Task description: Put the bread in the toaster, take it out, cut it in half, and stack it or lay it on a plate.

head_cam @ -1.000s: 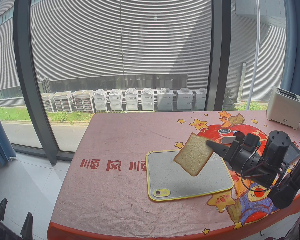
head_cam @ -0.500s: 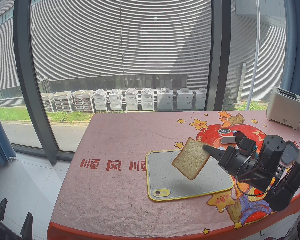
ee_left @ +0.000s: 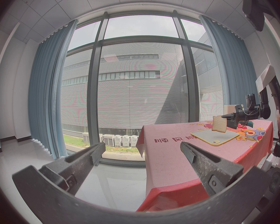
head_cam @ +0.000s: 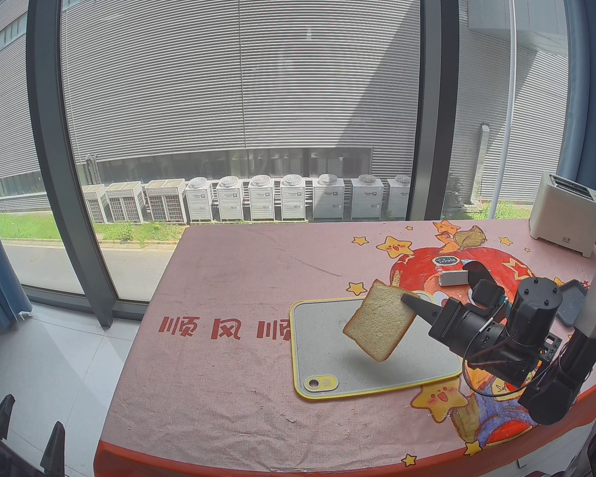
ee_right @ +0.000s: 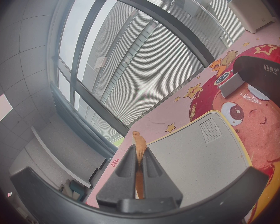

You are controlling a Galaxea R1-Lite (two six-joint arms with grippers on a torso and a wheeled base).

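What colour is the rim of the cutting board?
The cutting board has a yellow rim around a grey surface; clearest in the head view.

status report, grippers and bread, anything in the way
Right gripper shut on bread slice, which hangs tilted above the cutting board. Left gripper open, low beside the table. Toaster at the far right corner, off the path.

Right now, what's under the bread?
The bread, clamped in the right gripper, hangs tilted over the grey cutting board. The board surface that shows below it is bare. From the head view the slice covers a patch of board behind it.
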